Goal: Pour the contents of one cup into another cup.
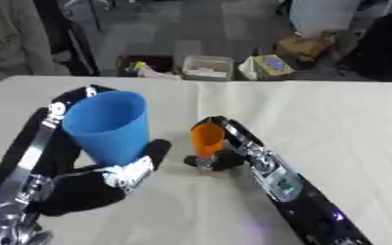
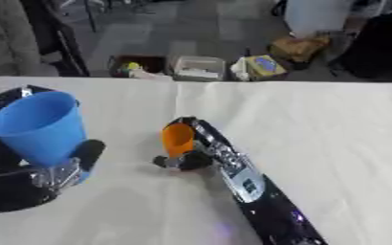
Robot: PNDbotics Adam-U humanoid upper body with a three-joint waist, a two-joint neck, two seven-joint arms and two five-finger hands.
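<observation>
A large blue cup (image 1: 109,126) is held upright above the table at the left, with my left hand (image 1: 107,179) curled round its lower part. A small orange cup (image 1: 207,139) stands upright near the table's middle, and my right hand (image 1: 219,159) is closed round its base, the arm running in from the lower right. The two cups are apart, the orange one to the right of the blue one and lower. I cannot see what is inside either cup.
The table (image 1: 333,119) has a cream cloth. Beyond its far edge, on the floor, stand a clear box (image 1: 206,67), a dark bin (image 1: 143,64) and a bag with yellow items (image 1: 270,66).
</observation>
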